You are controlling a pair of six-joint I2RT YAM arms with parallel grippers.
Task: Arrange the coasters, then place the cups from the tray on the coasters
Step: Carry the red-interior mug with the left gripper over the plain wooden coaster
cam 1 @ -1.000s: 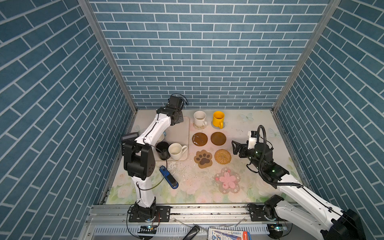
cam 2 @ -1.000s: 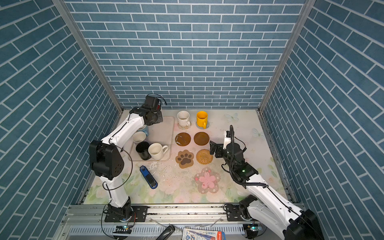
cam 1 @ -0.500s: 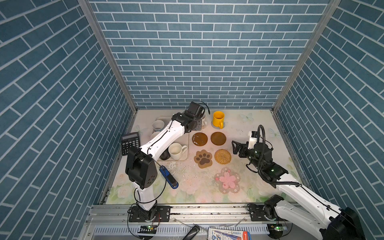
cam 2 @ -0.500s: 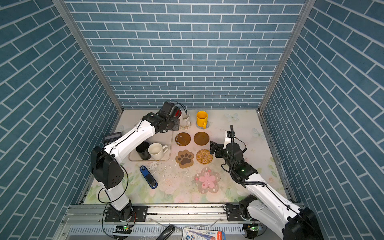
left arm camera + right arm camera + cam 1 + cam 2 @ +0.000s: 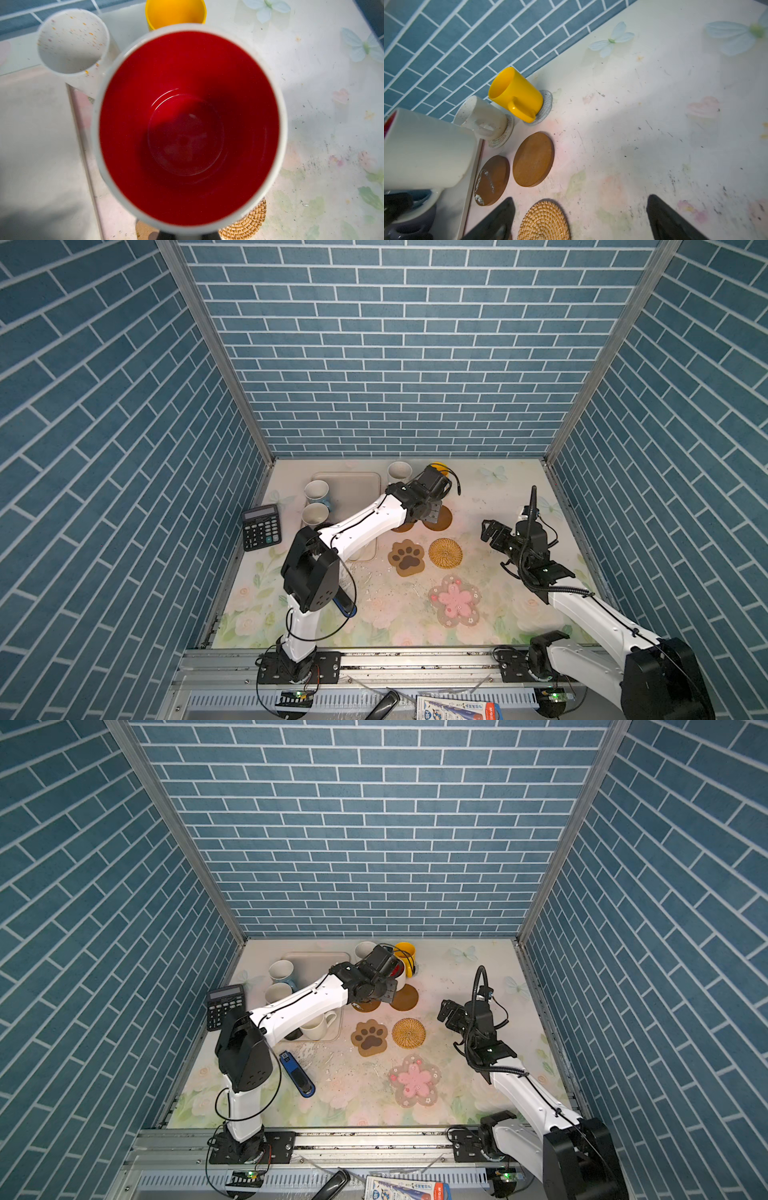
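Left arm (image 5: 365, 522) stretched toward the far edge of the table (image 5: 498, 497), left gripper (image 5: 431, 511) jaws clamped on the red-lined white mug (image 5: 187, 124). Right arm (image 5: 582, 605) crooked, right gripper (image 5: 489, 531) jaws wide apart.

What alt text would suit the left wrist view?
A white mug with a red inside fills the view, seen from above. Past its rim show a speckled white mug, a yellow mug and a rattan coaster.

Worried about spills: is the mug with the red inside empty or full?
Empty: the left wrist view looks straight into the red-lined mug, and its bare red bottom shows.
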